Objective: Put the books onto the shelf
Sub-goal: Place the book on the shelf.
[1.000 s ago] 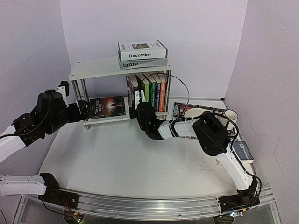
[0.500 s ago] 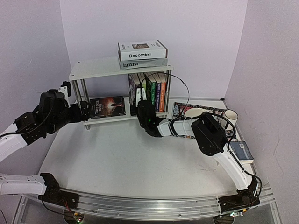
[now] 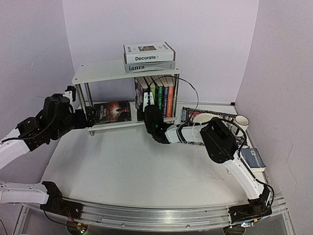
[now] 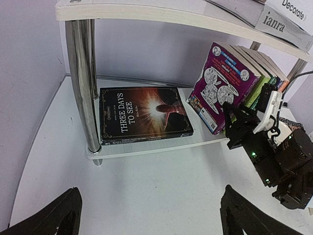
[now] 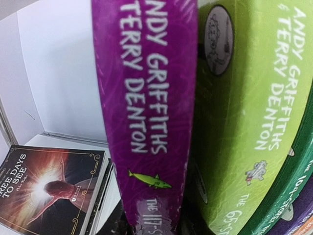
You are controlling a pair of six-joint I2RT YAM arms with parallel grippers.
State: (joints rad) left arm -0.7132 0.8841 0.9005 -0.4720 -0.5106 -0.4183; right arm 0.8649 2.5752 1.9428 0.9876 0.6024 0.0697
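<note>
Inspecting the lower tier of the shelf point(image 3: 102, 71), which stands at 12 o'clock on the table.

1. Thing in hand: the purple book point(image 4: 219, 82) is at the left end of the upright row, with the green book point(image 5: 247, 122) touching it at 3 o'clock. Its long axis runs near vertical, but the head leans toward 1 o'clock in the left wrist view, so it is not square against the row.

2. Right gripper point(image 4: 231, 113): directly in front of the purple book, with the spine at 12 o'clock from the claw and filling the middle of the right wrist view. The fingers are almost wholly out of that view. Whether the claw is pinching the spine or merely touching it cannot be told.

3. Left gripper point(image 4: 151, 196): jaws spread wide, holding nothing. It hovers over bare table in front of the shelf's left side, with "Three Days to See" point(image 4: 142, 113) lying flat at 12 o'clock from it. The purple book is well apart from this claw, at about 1 o'clock.

4. Other stock: "Decorate" point(image 3: 148, 52) rests on "ianra" point(image 3: 146, 66) on the top board.

Finding: the right arm is plainly the nearer. The coming move appears to turn on the lean. A push toward 3 o'clock at the foot of the spine would stand the book flush, while withdrawing toward 6 o'clock first risks it sliding left toward the flat book.
</note>
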